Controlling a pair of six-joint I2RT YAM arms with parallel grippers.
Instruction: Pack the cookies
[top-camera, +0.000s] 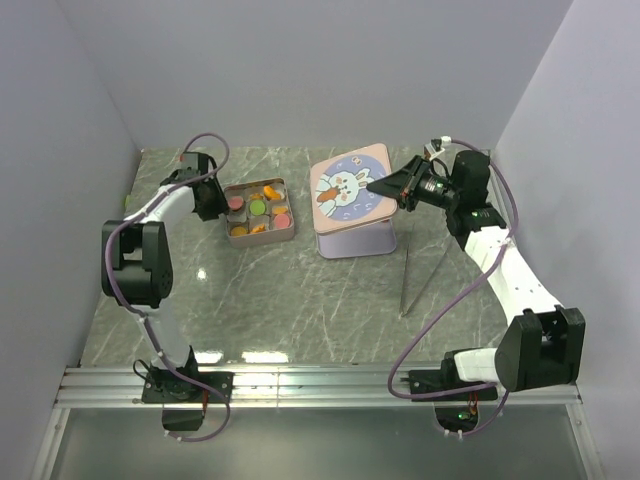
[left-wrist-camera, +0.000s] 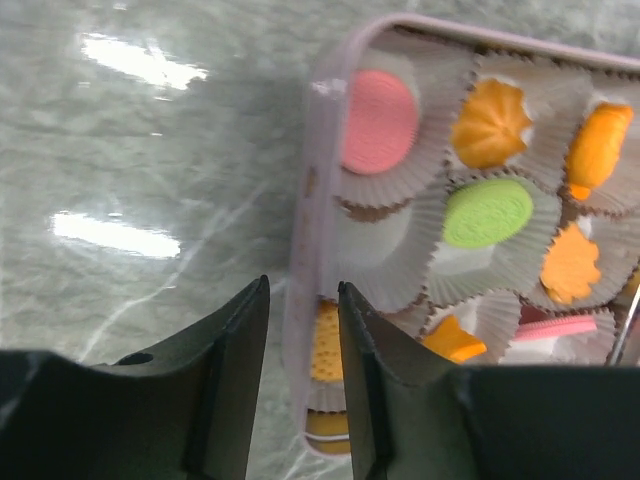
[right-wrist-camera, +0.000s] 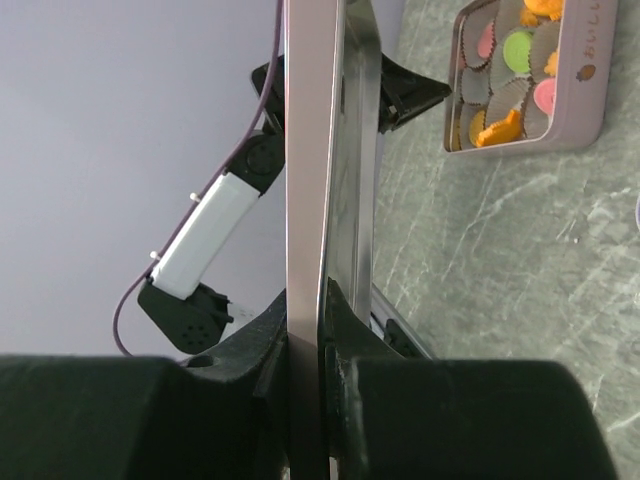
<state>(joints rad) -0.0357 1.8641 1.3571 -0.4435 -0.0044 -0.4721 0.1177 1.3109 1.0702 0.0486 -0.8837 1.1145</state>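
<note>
COOKIE PACKING, MID-STEP: The tray (left-wrist-camera: 306, 215) is straddled at its left wall by the L gripper (left-wrist-camera: 302, 288). The jaws are part-open, w/ one finger outside the wall and one over the paper cups, and no pinch is seen yet. The cookies (left-wrist-camera: 488, 120), mostly orange w/ some pink and green, are seated in cups inside the tray. The tray is set on the table (top-camera: 300, 300) just left of the tin (top-camera: 356, 242). The lid (top-camera: 345, 185) is clamped at its right edge by the R gripper (right-wrist-camera: 305, 315), fingers closed tight on the thin rim. The lid is lifted clear of the tin.

Judged step: the tray is to be gripped by its wall, prob. for a brief nudge on the table while the lid is held. For a clean job, the inner finger is best run down along the wall and off the nearest cup, so no cookie is crushed or flicked out. The wall should be seated deep betw. the pads before closing, as a one-sided hold on a loaded tray is likely to tip. The tray is best nudged level and slowly, since the cups look light and loose. The lid should be held well aside so the tray's way is free.
</note>
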